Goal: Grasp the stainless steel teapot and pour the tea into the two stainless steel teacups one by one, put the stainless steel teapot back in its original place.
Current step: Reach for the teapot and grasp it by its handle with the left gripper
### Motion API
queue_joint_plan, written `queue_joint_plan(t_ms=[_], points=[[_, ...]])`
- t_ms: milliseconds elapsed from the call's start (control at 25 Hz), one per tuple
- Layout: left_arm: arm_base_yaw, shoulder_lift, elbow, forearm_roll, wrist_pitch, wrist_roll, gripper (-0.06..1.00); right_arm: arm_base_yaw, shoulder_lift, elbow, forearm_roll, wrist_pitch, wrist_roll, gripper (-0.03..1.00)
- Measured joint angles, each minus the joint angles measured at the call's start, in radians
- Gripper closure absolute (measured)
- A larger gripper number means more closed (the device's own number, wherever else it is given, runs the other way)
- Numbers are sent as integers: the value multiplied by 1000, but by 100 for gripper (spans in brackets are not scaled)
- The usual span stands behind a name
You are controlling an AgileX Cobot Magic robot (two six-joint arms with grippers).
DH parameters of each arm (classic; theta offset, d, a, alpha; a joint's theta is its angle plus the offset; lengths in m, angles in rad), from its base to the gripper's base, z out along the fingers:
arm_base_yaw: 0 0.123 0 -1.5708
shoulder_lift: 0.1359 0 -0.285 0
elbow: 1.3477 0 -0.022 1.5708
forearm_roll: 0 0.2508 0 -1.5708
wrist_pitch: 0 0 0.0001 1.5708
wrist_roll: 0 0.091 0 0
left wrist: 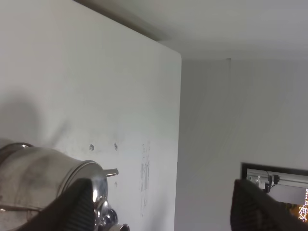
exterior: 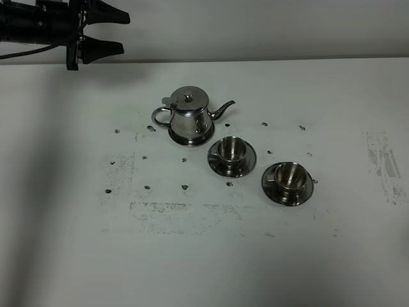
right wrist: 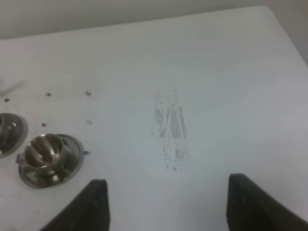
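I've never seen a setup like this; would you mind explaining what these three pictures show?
It is a robot with two arms, each ending in a pincer. One picture looks down from a high camera; the other two come from wrist cameras. On the white table stand a steel teapot on a round tray and two steel teacups on saucers. The left pincer hangs open at the far left; the right pincer, seen only by its wrist camera, is open too. Nothing is held.

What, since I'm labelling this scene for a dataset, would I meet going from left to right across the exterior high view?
left gripper → stainless steel teapot → middle teacup on its saucer → right-hand teacup on its saucer
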Motion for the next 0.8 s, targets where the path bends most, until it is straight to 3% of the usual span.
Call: queue_joint_plan(t_ms=[200, 800], points=[[0, 0, 0, 0, 0, 2, 35, 0, -106, 16, 0, 65, 12, 46], [0, 0, 0, 0, 0, 11, 35, 0, -112, 16, 12, 247, 19, 49]])
